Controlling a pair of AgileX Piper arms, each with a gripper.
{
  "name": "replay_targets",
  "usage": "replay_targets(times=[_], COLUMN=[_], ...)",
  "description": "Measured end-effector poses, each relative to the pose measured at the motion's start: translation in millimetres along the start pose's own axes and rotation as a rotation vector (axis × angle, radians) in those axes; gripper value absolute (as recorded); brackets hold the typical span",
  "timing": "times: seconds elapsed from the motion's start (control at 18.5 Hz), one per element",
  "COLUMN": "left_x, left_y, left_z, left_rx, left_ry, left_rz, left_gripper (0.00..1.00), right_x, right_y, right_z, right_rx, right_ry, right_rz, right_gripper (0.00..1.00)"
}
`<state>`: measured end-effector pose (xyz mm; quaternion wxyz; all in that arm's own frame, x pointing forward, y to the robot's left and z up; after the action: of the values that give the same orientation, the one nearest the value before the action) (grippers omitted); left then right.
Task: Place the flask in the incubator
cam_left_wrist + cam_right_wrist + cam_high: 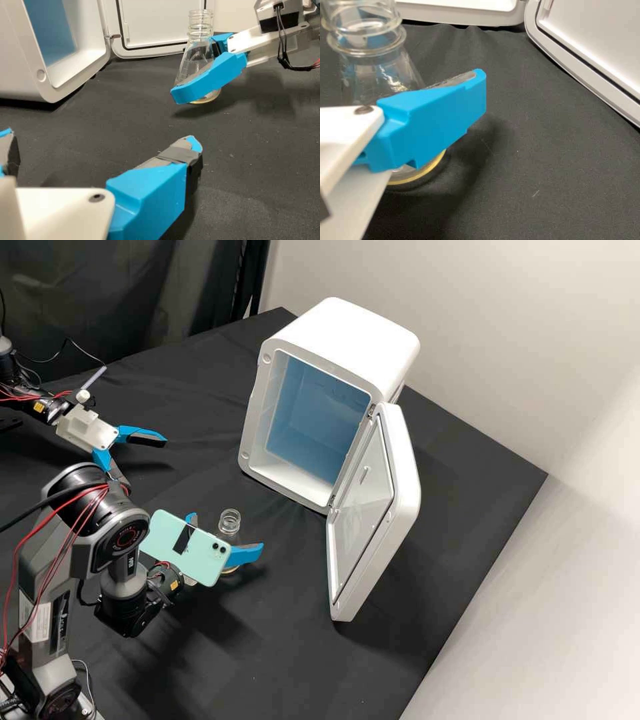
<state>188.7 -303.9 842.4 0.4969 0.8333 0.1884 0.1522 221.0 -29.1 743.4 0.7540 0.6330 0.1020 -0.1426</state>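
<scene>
A clear conical flask [230, 523] with a little yellowish liquid stands upright on the black cloth, in front of the incubator's open mouth. My right gripper [225, 535] is open around the flask [199, 44], one finger [435, 115] against its sloping side, and the base [417, 175] rests on the cloth. The white incubator [350, 340] shows a blue interior, and its door [393, 473] hangs wide open to the right. My left gripper [141, 458] is open and holds nothing, up over the bench to the left of the flask; its fingers [165, 170] are low over the cloth.
The open door [590, 45] stands just right of the flask, and the incubator's front frame [75, 70] is beyond it. Bare cloth lies between the flask and the incubator's opening. The bench's edge [467, 627] runs along the right. Red cables [40, 533] trail along the near arm.
</scene>
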Motion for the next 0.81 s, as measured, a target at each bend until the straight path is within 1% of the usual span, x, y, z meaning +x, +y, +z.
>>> replay_targets(times=[0.05,0.11,0.16,0.27,0.43,0.59,0.81], left_x=[-1.1,-3.0,-4.3,-5.3,-5.9,-4.8,-5.0], left_y=[3.1,8.0,11.0,12.2,12.6,9.2,9.1], left_z=[0.0,-1.5,-3.2,-8.0,-10.5,-11.4,-12.9], left_rx=[-0.001,0.002,0.002,-0.003,-0.006,-0.009,-0.01], left_ry=[0.0,0.008,0.017,0.037,0.049,0.051,0.058], left_rz=[0.013,0.037,0.052,0.061,0.064,0.048,0.047], left_gripper=[1.0,1.0,1.0,1.0,1.0,1.0,1.0], right_x=[0.0,0.1,0.2,0.2,0.2,0.2,0.2], right_y=[0.0,-0.3,-1.1,-1.1,-1.1,-1.1,-1.1], right_z=[0.0,-0.5,-1.6,-1.6,-1.6,-1.6,-1.6], right_rx=[0.0,-0.001,-0.003,-0.003,-0.003,-0.003,-0.003], right_ry=[0.0,0.002,0.007,0.007,0.007,0.007,0.007], right_rz=[0.0,-0.001,-0.005,-0.005,-0.005,-0.005,-0.005], right_gripper=[1.0,1.0,1.0,1.0,1.0,1.0,1.0])
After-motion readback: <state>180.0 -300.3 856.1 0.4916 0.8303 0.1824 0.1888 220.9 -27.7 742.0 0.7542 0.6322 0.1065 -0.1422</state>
